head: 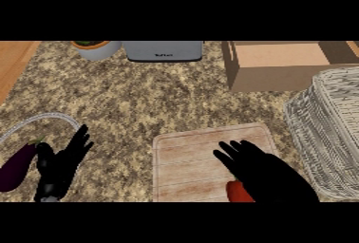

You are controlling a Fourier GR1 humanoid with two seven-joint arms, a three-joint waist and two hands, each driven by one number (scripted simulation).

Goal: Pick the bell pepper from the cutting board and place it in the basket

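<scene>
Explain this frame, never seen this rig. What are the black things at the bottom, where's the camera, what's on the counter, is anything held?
The camera sits at the head of a humanoid robot and looks steeply down at a speckled stone counter.

The black shapes are its two hands. The left hand rests open at the lower left, fingers up. The right hand lies over a pale wooden cutting board, fingers fairly straight. A red-orange bell pepper peeks out beneath it, mostly hidden; I cannot tell whether it is gripped.

At the right edge is a white wicker basket. A dark purple eggplant lies at the far left. Along the back: a cardboard box, a grey appliance and a potted plant.
</scene>
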